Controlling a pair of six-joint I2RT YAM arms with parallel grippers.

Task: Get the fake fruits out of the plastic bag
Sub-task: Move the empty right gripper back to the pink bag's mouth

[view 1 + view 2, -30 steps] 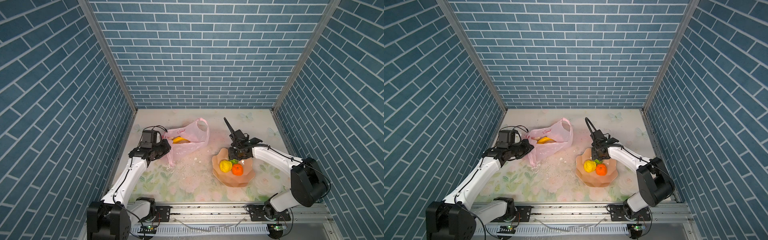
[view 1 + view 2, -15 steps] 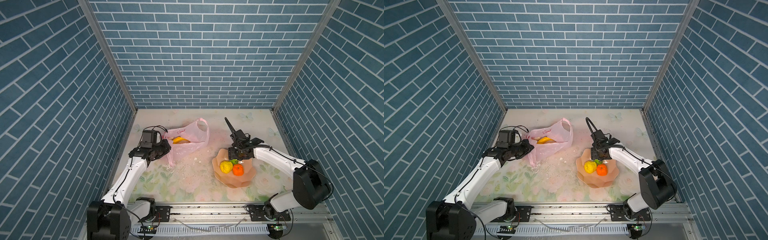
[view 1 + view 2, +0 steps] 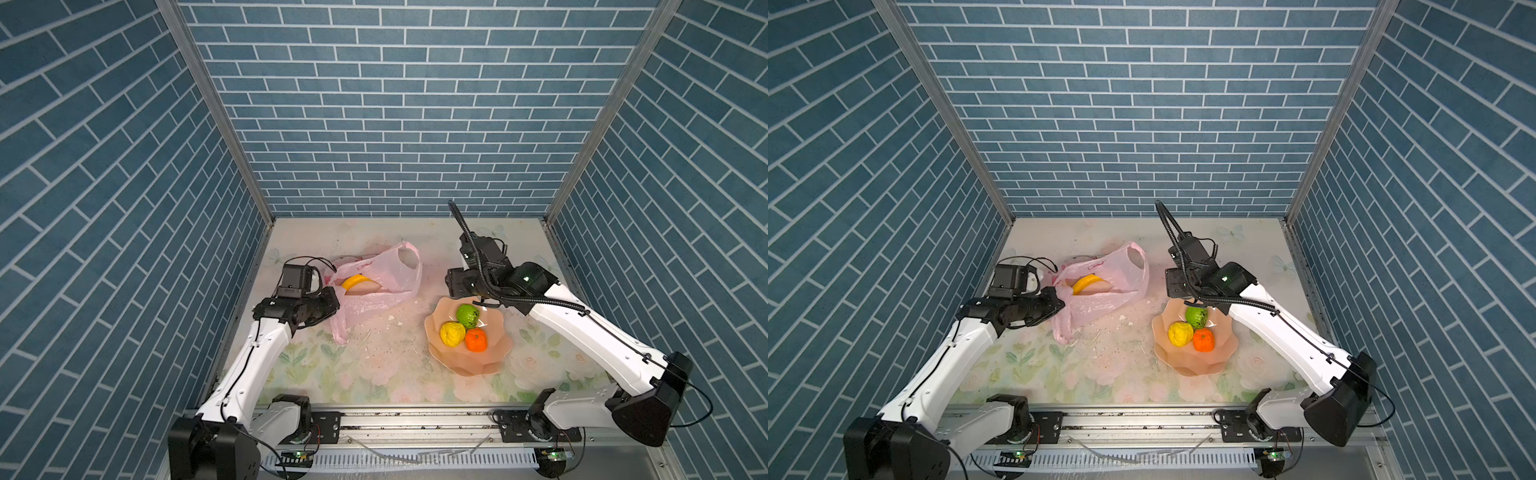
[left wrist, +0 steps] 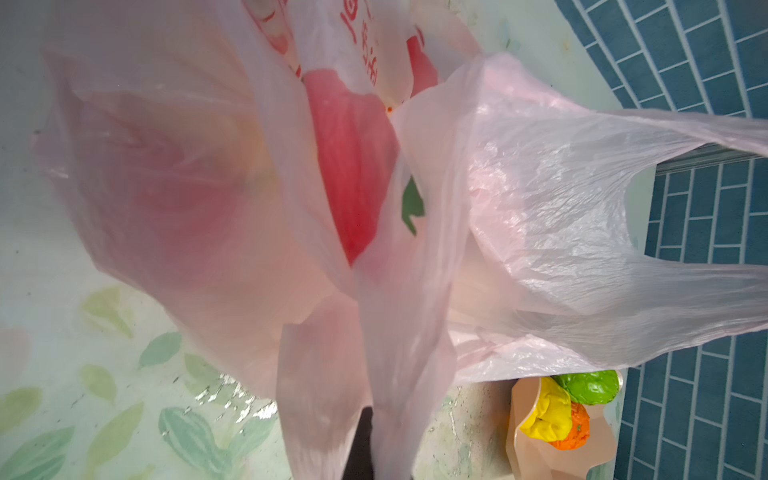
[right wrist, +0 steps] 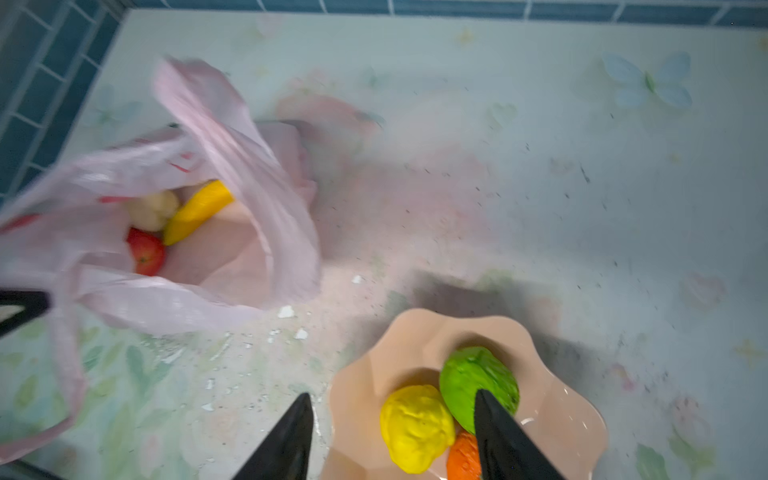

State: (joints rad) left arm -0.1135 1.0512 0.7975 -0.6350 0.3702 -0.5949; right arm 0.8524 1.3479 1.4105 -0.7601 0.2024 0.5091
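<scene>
The pink plastic bag [image 3: 376, 286] [image 3: 1106, 291] lies at the back left with its mouth open. My left gripper [image 3: 333, 305] [image 4: 365, 440] is shut on the bag's near edge, and film fills the left wrist view. Inside the bag I see a yellow banana [image 5: 199, 210] [image 3: 355, 281], a red apple [image 5: 145, 251] and a cream lump [image 5: 151, 210]. A green fruit [image 3: 468, 316], a wrinkly yellow one [image 3: 452, 333] and an orange tangerine [image 3: 476, 340] sit in the peach bowl [image 3: 492, 365]. My right gripper [image 5: 392, 415] [image 3: 455, 286] hangs open and empty over the bowl's far-left rim.
White crumbs [image 3: 390, 332] litter the floral table mat between bag and bowl. Blue brick walls [image 3: 395, 124] close in the left, back and right sides. A metal rail [image 3: 395, 419] runs along the front edge.
My right gripper has drawn back from the bowl toward the back left, and the green fruit now shows whole in the bowl. The left arm and the bag have moved slightly toward the front.
</scene>
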